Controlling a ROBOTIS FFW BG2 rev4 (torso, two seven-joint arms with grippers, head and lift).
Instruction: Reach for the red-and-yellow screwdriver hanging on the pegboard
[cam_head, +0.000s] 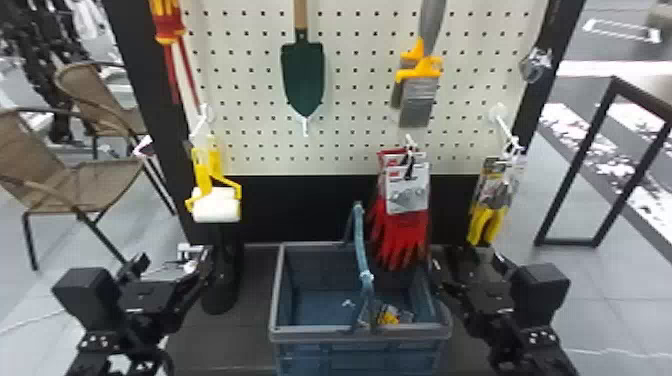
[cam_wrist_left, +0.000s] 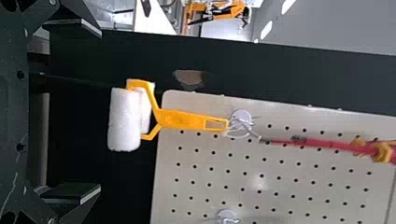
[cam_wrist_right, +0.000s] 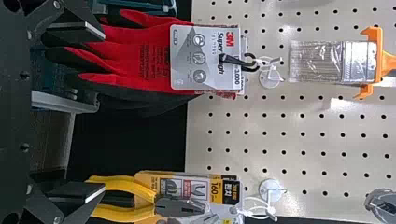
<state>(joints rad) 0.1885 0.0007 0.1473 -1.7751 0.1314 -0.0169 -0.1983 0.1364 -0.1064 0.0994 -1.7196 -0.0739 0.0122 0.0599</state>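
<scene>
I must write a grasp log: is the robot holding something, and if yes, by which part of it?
Nothing is held: the left gripper and the right gripper are both open, fingers wide apart.

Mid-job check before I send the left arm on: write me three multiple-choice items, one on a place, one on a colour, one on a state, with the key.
1. Where does the paint roller hang relative to the screwdriver?
A. Above it
B. Level with its handle
C. Below it

2. What colour is the blade of the trowel?
A. Dark green
B. Red
C. White

3. How is the left claw?
A. Shut on the paint roller
B. Open, holding nothing
C. Shut on the screwdriver

1: C, the head view shows it lower than the shaft's tip.
2: A, the blade is dark green in the head view.
3: B, its fingers stand wide apart in the left wrist view, gripping nothing.
</scene>
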